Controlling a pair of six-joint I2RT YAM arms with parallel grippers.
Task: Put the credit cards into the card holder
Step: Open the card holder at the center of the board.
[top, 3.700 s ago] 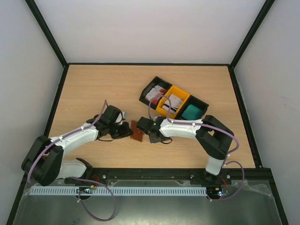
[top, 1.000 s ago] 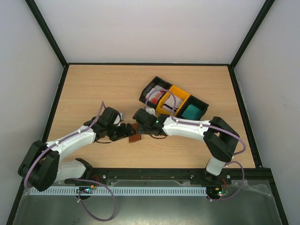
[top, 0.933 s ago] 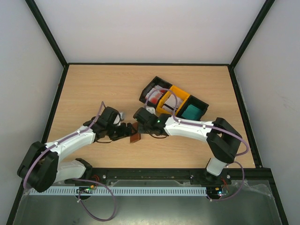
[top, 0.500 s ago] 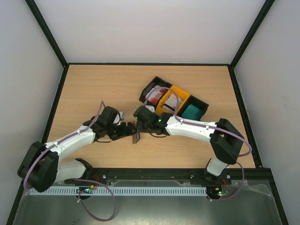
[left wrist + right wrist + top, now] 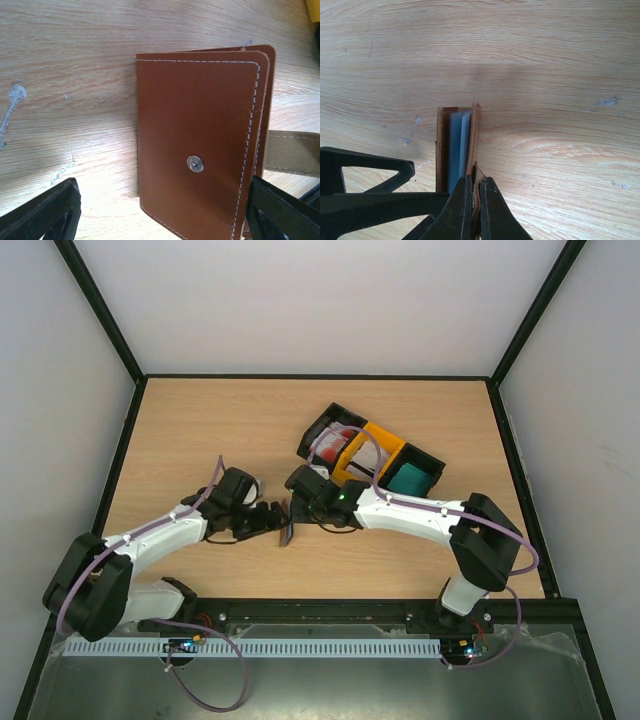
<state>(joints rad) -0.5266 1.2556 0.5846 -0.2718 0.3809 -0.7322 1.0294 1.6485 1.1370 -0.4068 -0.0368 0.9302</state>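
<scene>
The brown leather card holder (image 5: 287, 531) stands on edge near the middle of the surface (image 5: 200, 430), 1 leaf pinched tight by the right hand (image 5: 297, 510) reaching in from 3 o'clock. The left hand (image 5: 268, 519) waits at 9 o'clock, spread wide and gripping nothing, its fingers (image 5: 47, 212) either side of the face with the metal snap (image 5: 195, 163). Credit cards (image 5: 409, 480) sit in the bin tray (image 5: 383, 432) at 2 o'clock. The holder looks light and supple, likely to flop or fold shut. A hold on the outer leaf's stitched edge, clear of the slots, seems safest. The cards appear thin, stiff and slippery.
</scene>
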